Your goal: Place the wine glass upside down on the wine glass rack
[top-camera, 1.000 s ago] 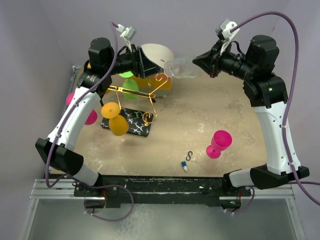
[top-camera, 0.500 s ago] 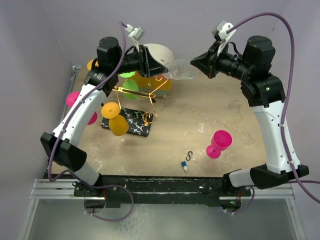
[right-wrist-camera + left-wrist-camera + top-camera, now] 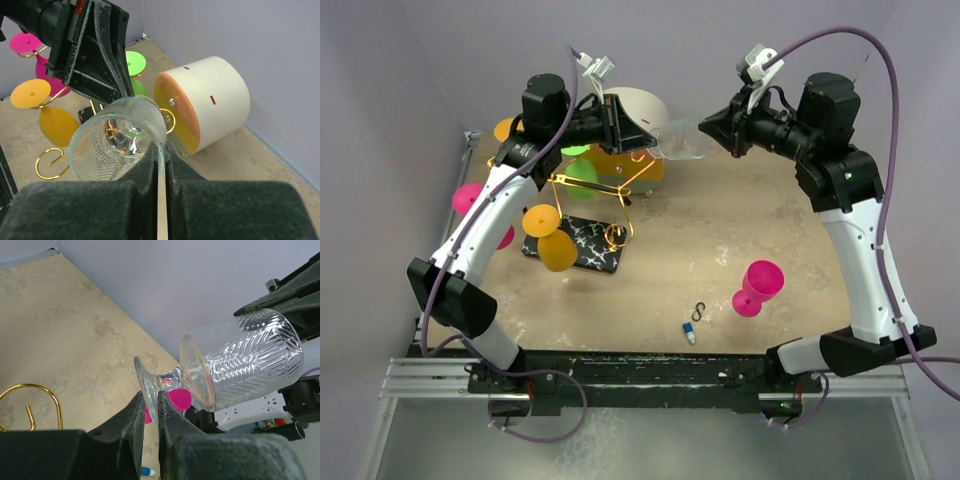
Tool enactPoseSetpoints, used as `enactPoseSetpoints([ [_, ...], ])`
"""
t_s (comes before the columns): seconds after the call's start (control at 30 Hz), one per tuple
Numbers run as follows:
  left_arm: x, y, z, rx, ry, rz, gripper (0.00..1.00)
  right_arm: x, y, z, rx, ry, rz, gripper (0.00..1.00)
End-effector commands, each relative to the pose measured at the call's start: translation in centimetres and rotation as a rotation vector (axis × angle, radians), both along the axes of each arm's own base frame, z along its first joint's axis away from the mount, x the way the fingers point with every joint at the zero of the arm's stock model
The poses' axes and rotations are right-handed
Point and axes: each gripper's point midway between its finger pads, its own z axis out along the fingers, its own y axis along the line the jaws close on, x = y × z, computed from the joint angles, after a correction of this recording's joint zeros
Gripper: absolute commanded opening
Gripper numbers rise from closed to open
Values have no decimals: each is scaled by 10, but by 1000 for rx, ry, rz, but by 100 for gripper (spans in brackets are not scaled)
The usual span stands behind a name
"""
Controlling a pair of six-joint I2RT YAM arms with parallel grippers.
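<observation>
Although the overhead view gives only a pale blur between the two arms, the wrist cameras make plain that the clear ribbed wine glass (image 3: 245,360) lies on its side in the air. It hangs beyond the far right arm of the gold wire wine glass rack on its black marble-veined base (image 3: 610,195) and touches no hook.

In the left wrist view, the left gripper (image 3: 150,401) is clamped on the edge of the glass's round foot, with the bowl pointing away from it. In the right wrist view, the right gripper (image 3: 159,151) is pinched on the bowl's rim, and the camera looks straight down the bowl to the stem.

That view also shows the round cream drawer box with an orange front (image 3: 210,95) just behind the rack, and an orange stemmed glass (image 3: 55,125) hanging from a hook of the rack.

Seen from overhead, both arms rise from their bases, bend at the elbow and reach level toward each other above the rack's far side.
</observation>
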Motion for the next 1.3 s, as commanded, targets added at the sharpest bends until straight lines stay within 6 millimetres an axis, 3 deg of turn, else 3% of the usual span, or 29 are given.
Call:
enactPoseSetpoints([
  [0.0, -7, -3, 23, -38, -22, -21, 17, -3, 0, 34, 33, -137, -13, 0],
  [0.5, -4, -6, 15, -33, 44, -33, 26, 3, 2, 26, 9, -137, -30, 0],
  [0.7, -2, -8, 10, -27, 53, -38, 18, 4, 4, 24, 8, -130, -21, 0],
  [0.87, -1, -6, 9, -19, 37, -27, 0, 1, 5, 25, 11, -132, -5, 0],
  [1.07, -2, 2, 21, -21, -18, 30, 0, -3, 3, 15, -19, -121, -2, 1],
  [1.27, -6, 10, 31, -19, -58, 55, 0, -5, -4, 11, -43, -127, -31, 18],
])
